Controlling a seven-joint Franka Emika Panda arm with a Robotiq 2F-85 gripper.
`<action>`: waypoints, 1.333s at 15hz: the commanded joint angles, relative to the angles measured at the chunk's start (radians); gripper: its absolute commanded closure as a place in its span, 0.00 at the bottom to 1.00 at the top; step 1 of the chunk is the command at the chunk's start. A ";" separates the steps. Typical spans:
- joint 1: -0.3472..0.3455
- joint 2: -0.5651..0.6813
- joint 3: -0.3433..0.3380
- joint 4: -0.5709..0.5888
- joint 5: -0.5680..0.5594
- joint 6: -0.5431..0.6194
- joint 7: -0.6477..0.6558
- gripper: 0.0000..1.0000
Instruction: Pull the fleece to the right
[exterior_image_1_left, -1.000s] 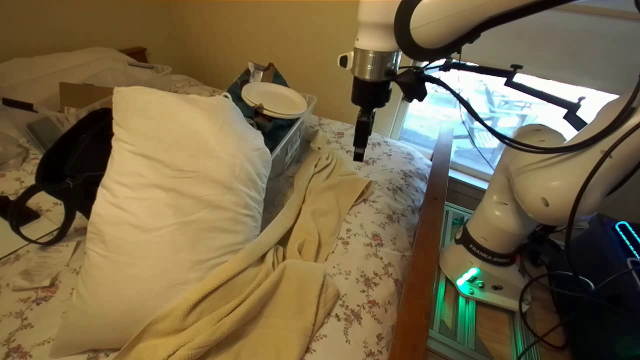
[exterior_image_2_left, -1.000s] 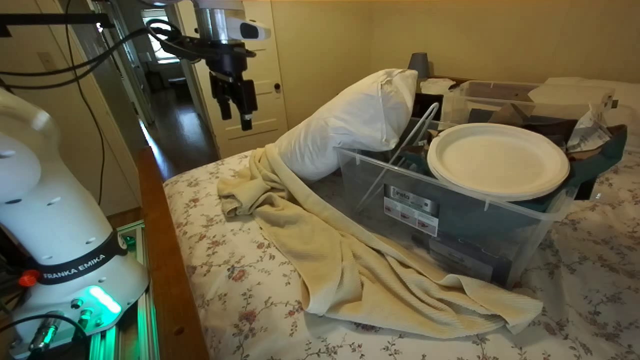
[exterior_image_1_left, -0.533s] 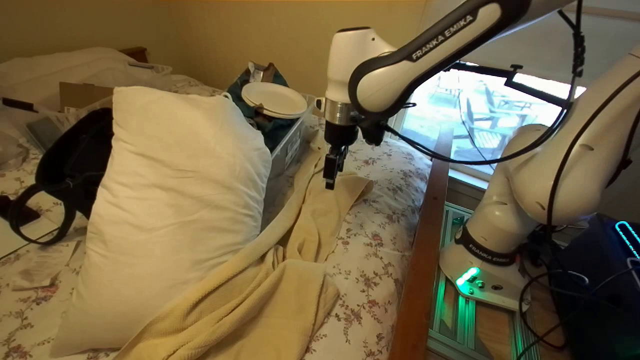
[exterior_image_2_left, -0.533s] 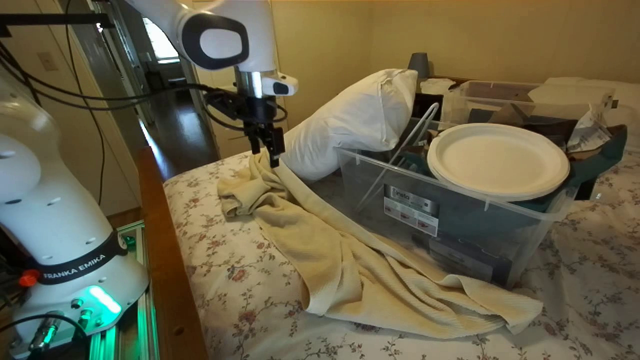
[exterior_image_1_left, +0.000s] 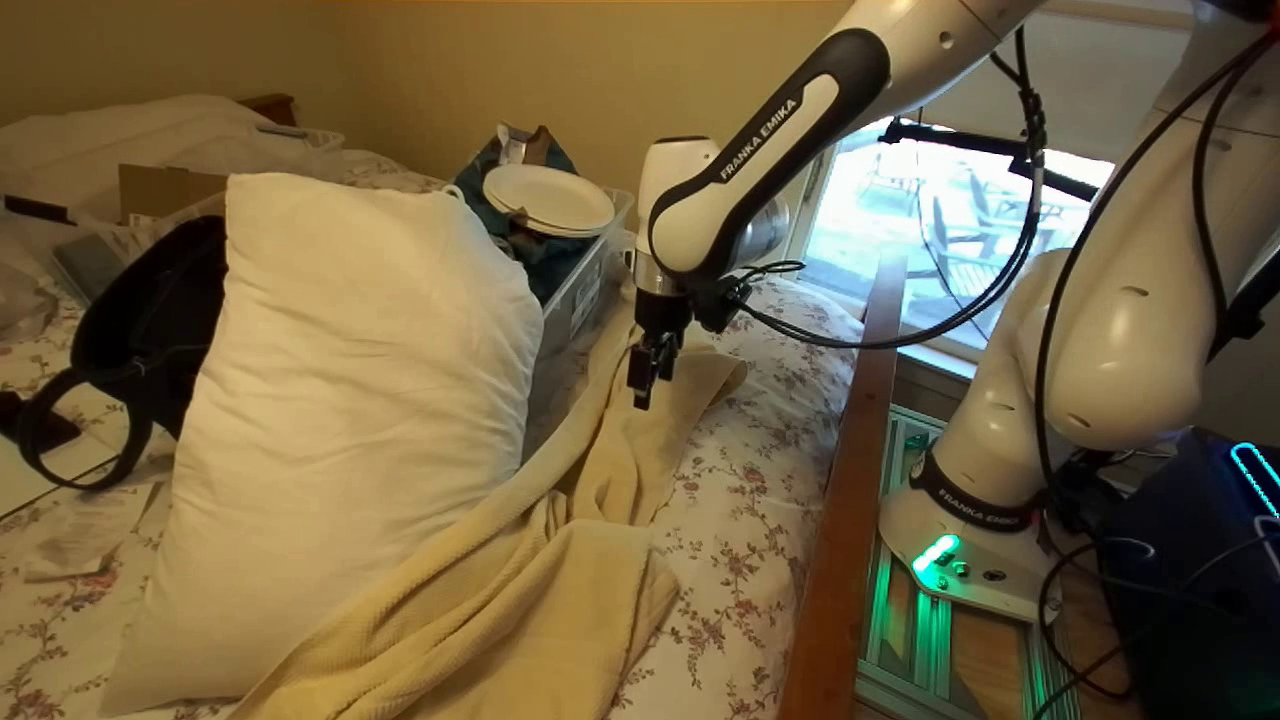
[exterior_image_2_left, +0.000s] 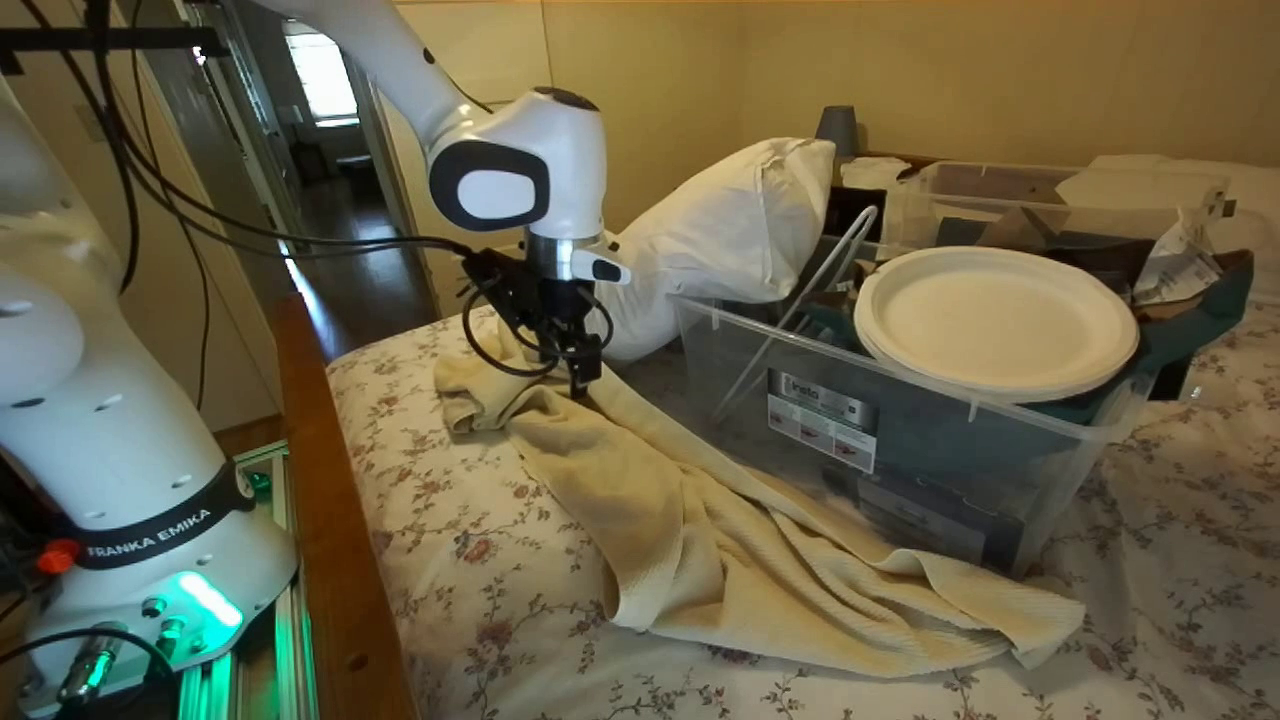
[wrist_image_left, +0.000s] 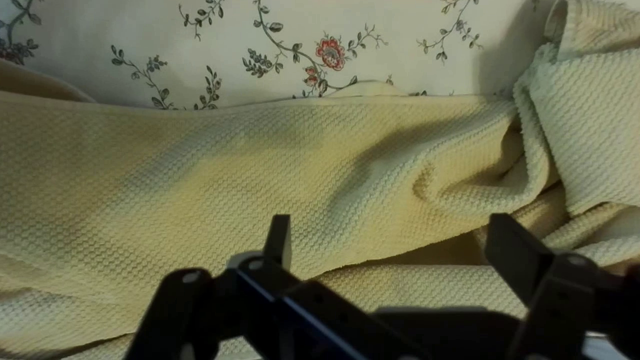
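The fleece (exterior_image_1_left: 575, 600) is a long pale yellow blanket in rumpled folds on the bed. In an exterior view it (exterior_image_2_left: 650, 500) runs along the clear bin and beside the pillow. It fills most of the wrist view (wrist_image_left: 215, 175), with a folded-over part at the right. My gripper (exterior_image_1_left: 653, 388) is above the fleece, near the pillow's end in an exterior view (exterior_image_2_left: 566, 375). In the wrist view its two fingers (wrist_image_left: 390, 217) are wide apart with nothing between them. A fold edge and a dark gap of the fleece lie below them. I cannot tell whether the fingertips touch the cloth.
A puffy white pillow (exterior_image_1_left: 370, 400) leans on a clear plastic bin (exterior_image_2_left: 900, 480). White plates (exterior_image_2_left: 995, 320) lie on top of the bin. A wooden bed rail (exterior_image_1_left: 840, 540) runs between the floral sheet (exterior_image_1_left: 745, 560) and the robot base. A black bag (exterior_image_1_left: 150, 320) lies behind the pillow.
My gripper has come down from high above the bed to low over the fleece, moving toward the bin and pillow side. The fleece, pillow and bin have not moved.
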 joint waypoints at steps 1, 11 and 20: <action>-0.035 0.000 0.036 0.005 -0.003 -0.002 0.003 0.00; -0.139 0.142 -0.034 -0.045 -0.170 0.059 0.317 0.00; -0.174 0.156 -0.026 -0.048 -0.148 0.104 0.290 0.00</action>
